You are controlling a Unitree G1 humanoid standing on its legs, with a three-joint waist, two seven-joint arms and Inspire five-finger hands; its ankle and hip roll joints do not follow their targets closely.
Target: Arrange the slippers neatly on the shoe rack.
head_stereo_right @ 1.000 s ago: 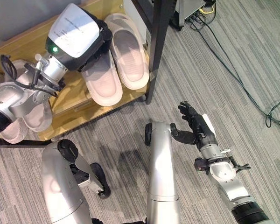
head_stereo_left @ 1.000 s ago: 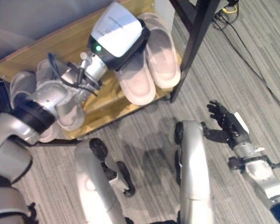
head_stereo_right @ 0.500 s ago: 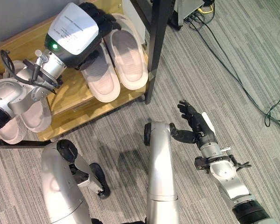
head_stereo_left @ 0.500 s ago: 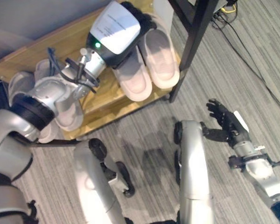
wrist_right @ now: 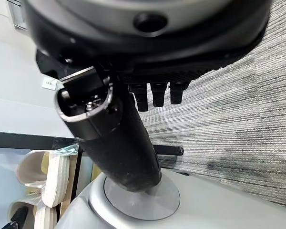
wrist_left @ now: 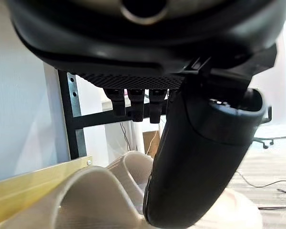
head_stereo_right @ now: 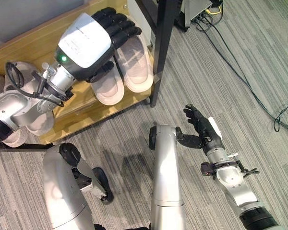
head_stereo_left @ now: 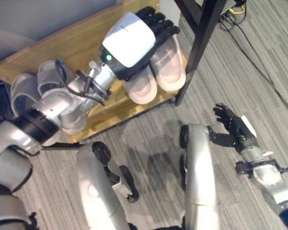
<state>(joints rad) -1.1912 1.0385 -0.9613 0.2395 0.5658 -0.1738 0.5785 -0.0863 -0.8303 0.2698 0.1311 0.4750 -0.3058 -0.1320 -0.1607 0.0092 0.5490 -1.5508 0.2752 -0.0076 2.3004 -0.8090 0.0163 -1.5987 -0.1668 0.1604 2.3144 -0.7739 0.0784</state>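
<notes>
The left hand (head_stereo_right: 103,28), fingers straight and spread, lies over 2 pale slippers (head_stereo_right: 134,64) side by side on the wooden shoe rack (head_stereo_right: 19,48); the right hand (head_stereo_right: 201,127) hangs open above grey carpet (head_stereo_right: 240,72).

black post (head_stereo_left: 199,43) and cables (head_stereo_right: 240,72) on grey carpet (head_stereo_right: 259,52).

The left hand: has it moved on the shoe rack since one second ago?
Yes. The left hand has moved along the pale slippers toward the black post, fingers now straight over them.
</notes>
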